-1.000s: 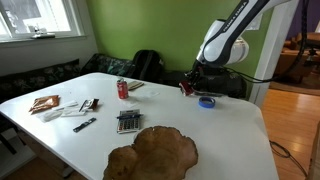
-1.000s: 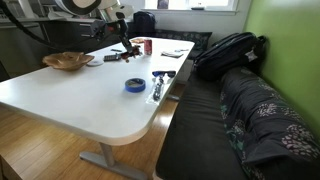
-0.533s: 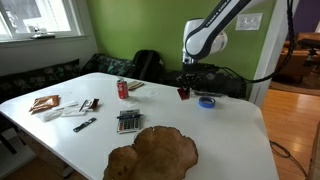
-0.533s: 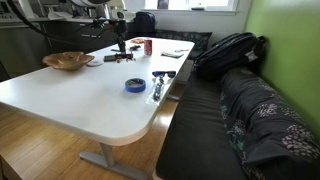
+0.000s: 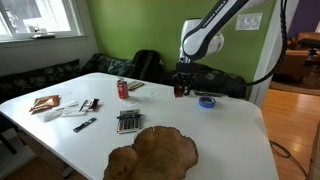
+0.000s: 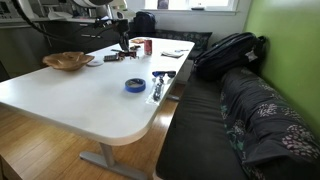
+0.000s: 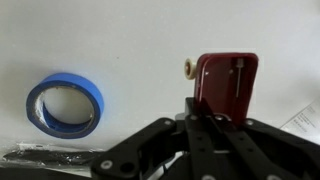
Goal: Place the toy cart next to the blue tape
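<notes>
While I work over the white table in this green-walled room, my gripper is clamped on the toy cart, seemingly well clear of the surface. From the wrist, the blue tape lies at the cart's nine o'clock, apart. The soda can lettering is too small to read.

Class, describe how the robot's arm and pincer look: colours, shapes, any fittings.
The arm has smooth, rounded white segments with dark bands at the joints. The pincer is black, built from flat angular links, with small silvery screw heads showing in the wrist view. No markings are legible.
</notes>
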You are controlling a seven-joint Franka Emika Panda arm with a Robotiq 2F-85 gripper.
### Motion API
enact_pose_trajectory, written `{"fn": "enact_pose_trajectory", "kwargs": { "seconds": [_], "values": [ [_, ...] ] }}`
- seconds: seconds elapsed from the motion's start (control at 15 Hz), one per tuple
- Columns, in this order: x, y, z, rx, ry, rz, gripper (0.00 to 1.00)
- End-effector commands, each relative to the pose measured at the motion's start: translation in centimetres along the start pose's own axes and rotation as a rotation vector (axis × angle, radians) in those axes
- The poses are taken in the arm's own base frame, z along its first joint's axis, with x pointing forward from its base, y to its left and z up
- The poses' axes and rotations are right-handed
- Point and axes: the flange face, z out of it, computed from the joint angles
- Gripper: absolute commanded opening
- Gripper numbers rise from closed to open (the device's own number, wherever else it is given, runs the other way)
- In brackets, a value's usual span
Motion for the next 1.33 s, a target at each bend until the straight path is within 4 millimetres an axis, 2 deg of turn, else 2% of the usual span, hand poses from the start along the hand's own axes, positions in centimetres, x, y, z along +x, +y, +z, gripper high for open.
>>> {"fn": "enact_pose_trajectory", "kwargs": {
  "seconds": [0.0, 0.4, 0.73, 1.27],
  "values": [
    [1.9, 1.8, 1.9, 0.024, 0.005, 0.033, 0.01],
    [4.0, 4.9, 4.4, 0.024, 0.026, 0.035, 0.01],
    [3.4, 5.2, 5.6, 0.012, 0.005, 0.023, 0.01],
    [3.2, 5.3, 6.5, -0.002, 0.002, 0.028, 0.01]
  ]
}}
